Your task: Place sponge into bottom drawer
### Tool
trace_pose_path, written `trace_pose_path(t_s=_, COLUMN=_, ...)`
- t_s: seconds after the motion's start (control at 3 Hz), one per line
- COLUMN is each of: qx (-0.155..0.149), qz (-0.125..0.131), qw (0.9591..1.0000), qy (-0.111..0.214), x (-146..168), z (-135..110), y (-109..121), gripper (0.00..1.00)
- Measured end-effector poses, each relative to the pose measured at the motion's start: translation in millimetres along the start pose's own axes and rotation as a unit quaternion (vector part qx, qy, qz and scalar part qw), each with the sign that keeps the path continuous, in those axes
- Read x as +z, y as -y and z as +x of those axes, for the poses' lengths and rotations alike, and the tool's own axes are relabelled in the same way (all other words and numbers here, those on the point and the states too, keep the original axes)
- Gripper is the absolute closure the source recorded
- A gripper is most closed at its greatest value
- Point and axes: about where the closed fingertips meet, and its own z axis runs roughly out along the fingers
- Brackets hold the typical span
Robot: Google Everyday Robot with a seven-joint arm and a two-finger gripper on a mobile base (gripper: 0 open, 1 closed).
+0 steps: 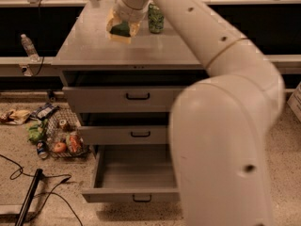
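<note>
My gripper [122, 26] hangs from the wrist over the back middle of the grey cabinet top [94, 46]. It is shut on the sponge [121, 30], a yellow block with its dark green layer showing, held tilted just above the top. The bottom drawer [134, 173] is pulled out wide and its box looks empty; its black handle [141, 199] is on the front. The two upper drawers [136, 98] are slightly ajar. My arm's large white links fill the right side and hide the cabinet's right part.
A green can [155, 17] stands on the cabinet top just right of the gripper. On the floor at left lie a wire basket with food items [63, 140], loose litter [19, 117] and a black pole with cables [28, 199]. A water bottle [27, 45] stands on the left ledge.
</note>
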Motion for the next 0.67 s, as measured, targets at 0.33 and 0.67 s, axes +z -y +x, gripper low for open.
trace_pose_path(t_s=0.33, qx=0.057, qz=0.073, qw=0.9957, qy=-0.001, x=-60, z=-30, y=-10, gripper=1.0)
trace_pose_path(t_s=0.67, qx=0.12, qz=0.114, qw=0.9857, qy=0.03, x=-82, z=-71, y=-42, gripper=1.0)
